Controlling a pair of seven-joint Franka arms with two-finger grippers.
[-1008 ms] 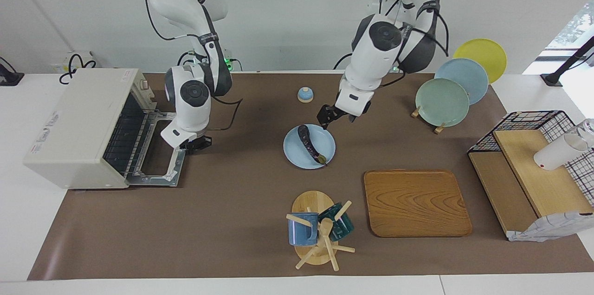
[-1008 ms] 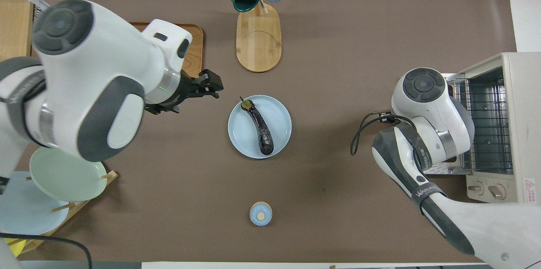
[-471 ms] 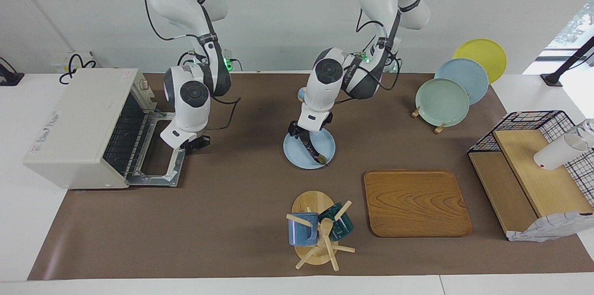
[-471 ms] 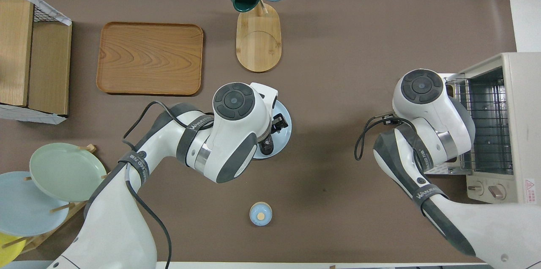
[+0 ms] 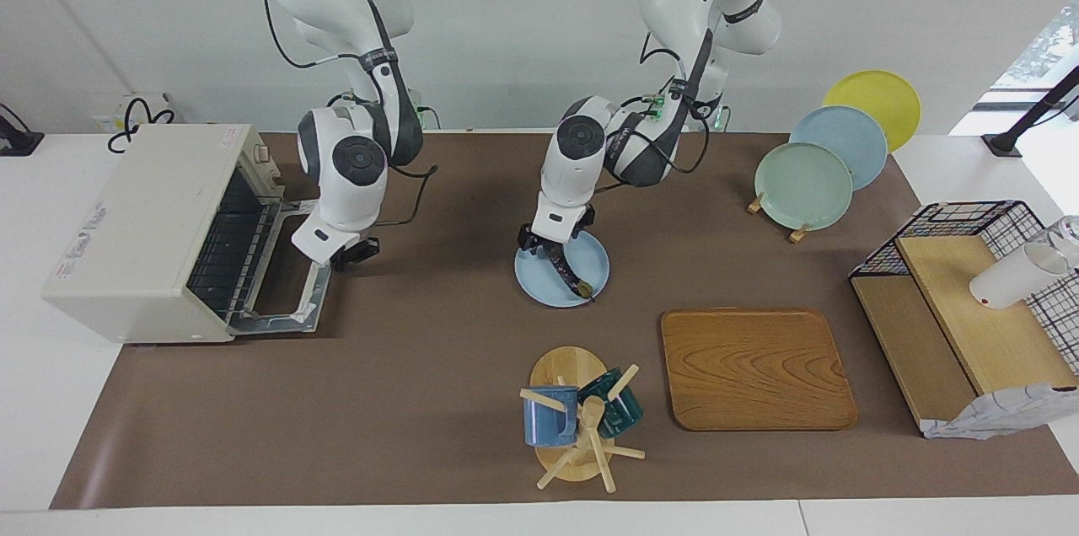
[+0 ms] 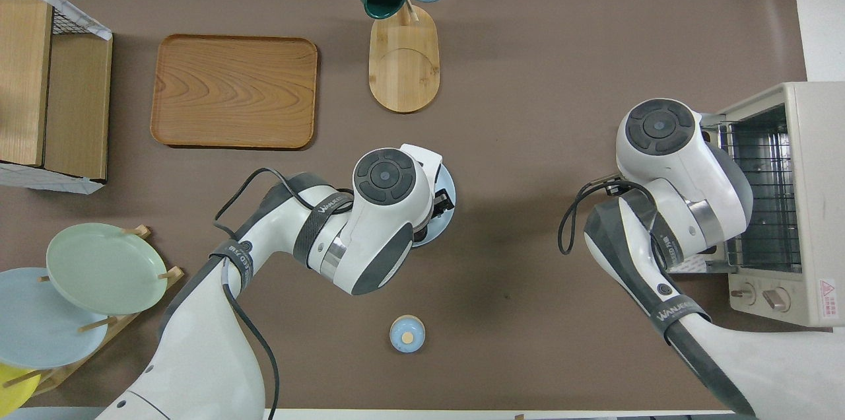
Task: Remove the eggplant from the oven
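The eggplant lies on a light blue plate near the middle of the brown table mat, well apart from the oven. Its stem tip points away from the robots; its thicker end, nearer the robots, sits under the left gripper. In the overhead view the left arm's wrist covers nearly all of the plate, and the eggplant cannot be seen there.

The left gripper is down at the eggplant's thick end, right at the plate's robot-side rim. Its jaws are apart, not clamped on the eggplant.

The oven stands at the right arm's end of the table with its door folded down flat onto the mat and its wire rack showing inside. The right gripper hangs over the door's edge toward the robots, just beside the handle end; the state of its jaws cannot be told.

A small blue lidded jar sits nearer the robots than the plate. Farther from the robots stand a wooden mug tree with 2 mugs and a wooden tray. Toward the left arm's end are a rack with 3 upright plates and a black wire basket with wooden boards.
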